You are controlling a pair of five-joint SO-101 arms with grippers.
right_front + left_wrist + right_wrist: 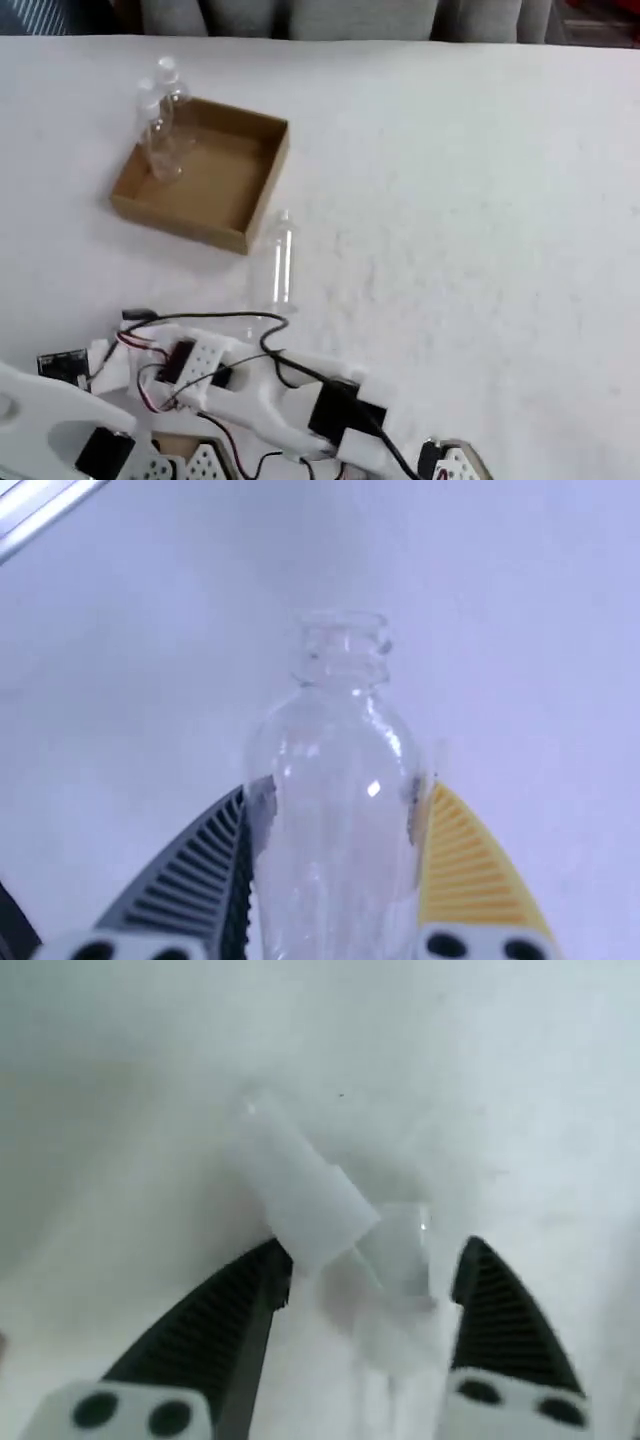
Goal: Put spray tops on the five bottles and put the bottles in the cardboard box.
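Observation:
My left gripper [340,795], with one black and one yellow finger, is shut on a clear bottle [335,730] whose threaded neck is bare and points away from the camera. My right gripper [375,1250] is open low over the white table. Between its black fingers lies a white spray top [305,1195], touching one finger, with a clear cap piece [400,1250] beside it. The cardboard box [268,180] sits at the far left with two topped bottles [160,135] standing in its far corner. Another clear bottle [281,258] is just off the box's near corner.
Both arms [260,400], with their cables, crowd the near edge of the high view. The white table [470,200] stretches open to the right of the box. Grey chair backs line the far edge.

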